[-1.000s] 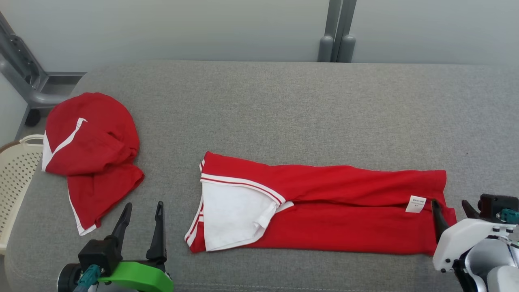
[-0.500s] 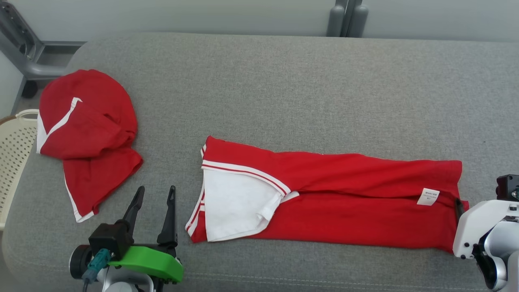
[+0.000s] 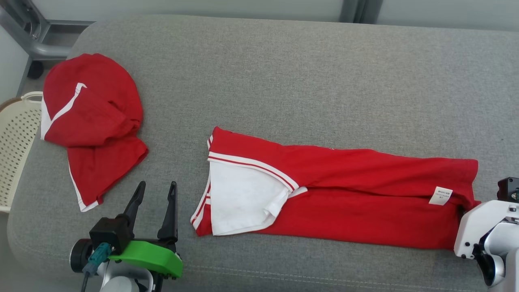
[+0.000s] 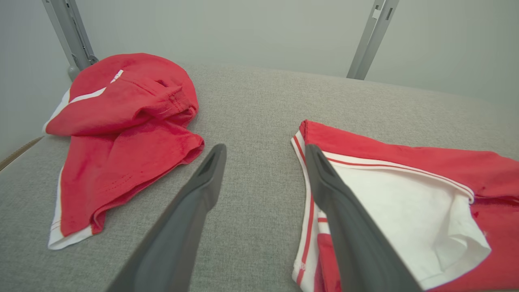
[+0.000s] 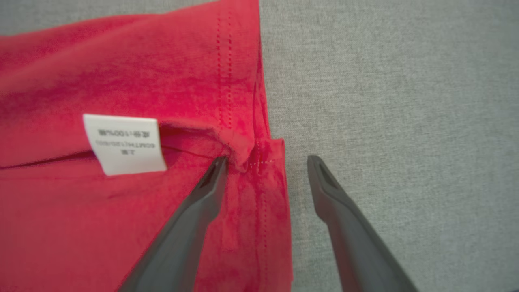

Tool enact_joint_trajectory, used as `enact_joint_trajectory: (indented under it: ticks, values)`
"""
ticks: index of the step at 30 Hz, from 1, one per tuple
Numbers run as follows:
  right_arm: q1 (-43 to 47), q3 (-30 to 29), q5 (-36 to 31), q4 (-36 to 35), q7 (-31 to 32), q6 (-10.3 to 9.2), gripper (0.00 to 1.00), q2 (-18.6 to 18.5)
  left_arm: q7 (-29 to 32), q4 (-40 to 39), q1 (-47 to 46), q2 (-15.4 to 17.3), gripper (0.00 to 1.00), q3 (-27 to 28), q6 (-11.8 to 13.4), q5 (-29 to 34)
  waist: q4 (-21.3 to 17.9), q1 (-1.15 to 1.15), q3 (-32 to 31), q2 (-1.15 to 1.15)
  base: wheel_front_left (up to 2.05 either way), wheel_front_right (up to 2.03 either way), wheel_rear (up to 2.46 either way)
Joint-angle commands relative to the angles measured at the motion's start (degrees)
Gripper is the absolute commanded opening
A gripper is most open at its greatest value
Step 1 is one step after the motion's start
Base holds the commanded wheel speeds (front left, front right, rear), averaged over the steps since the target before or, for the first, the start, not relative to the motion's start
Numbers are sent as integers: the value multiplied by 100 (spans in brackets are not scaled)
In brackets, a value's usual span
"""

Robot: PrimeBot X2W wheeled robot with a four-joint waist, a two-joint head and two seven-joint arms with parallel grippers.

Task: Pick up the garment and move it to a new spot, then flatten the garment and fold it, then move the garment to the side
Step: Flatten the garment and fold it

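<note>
The garment point(image 3: 357, 198) is a red shirt with white trim, folded into a long strip across the grey cushion point(image 3: 284, 81), white sleeve point(image 3: 239, 198) at its left end. Its right end carries a white label point(image 5: 123, 144). My right gripper point(image 5: 267, 160) is open and straddles the hem corner there, one finger over red cloth and the other over bare cushion. In the head view that arm's white wrist point(image 3: 480, 227) covers the fingers. My left gripper point(image 3: 157, 186) is open, empty, just left of the sleeve point(image 4: 389, 202); its fingertips point(image 4: 217, 156) point across the cushion.
A second red garment point(image 3: 91, 121) lies bunched at the cushion's left end, also in the left wrist view point(image 4: 121, 134). A cream perforated basket point(image 3: 16, 142) stands beyond the left edge. Grey metal frame legs point(image 3: 36, 44) stand behind. The cushion's front seam point(image 3: 304, 278) runs close to both arms.
The head camera has tilted down, so everything sits higher in view. My right gripper has dropped onto the garment's right end, its fingers now hidden under the wrist. The left gripper has barely moved.
</note>
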Motion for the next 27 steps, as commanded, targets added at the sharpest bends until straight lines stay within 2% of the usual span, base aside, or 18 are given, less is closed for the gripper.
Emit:
enact_joint_trajectory:
  ticks: [1, 12, 13, 14, 16, 17, 27]
  values:
    - [-64, -37, -19, 56, -8, -4, 100, -21, -17, 10, -126, -15, 100, 14, -39, 52, 29, 0, 11, 0, 0, 0, 0]
    - [-281, -145, 348, 454, 282, -1, 100, 0, -17, 116, -195, -54, 100, -7, -114, 42, 245, 0, 118, 0, 0, 0, 0]
    - [-296, -160, 379, 474, 330, -1, 62, 3, -17, 122, -198, -56, 100, -2, -116, 43, 261, 0, 122, 0, 0, 0, 0]
    - [-296, -160, 379, 474, 330, -1, 62, 3, -17, 122, -198, -56, 100, -2, -116, 43, 261, 0, 122, 0, 0, 0, 0]
    - [-336, -150, 403, 488, 420, -1, 11, 5, -17, 132, -208, -61, 100, 6, -121, 43, 290, 0, 125, 0, 0, 0, 0]
    - [-334, -124, 420, 483, 464, -2, 0, 5, -17, 134, -210, -66, 100, 11, -124, 40, 301, 0, 121, 0, 0, 0, 0]
    - [-325, -192, 397, 35, 690, -3, 0, -21, -17, 157, -166, -104, 100, 76, -144, 28, 263, 0, 62, 0, 0, 0, 0]
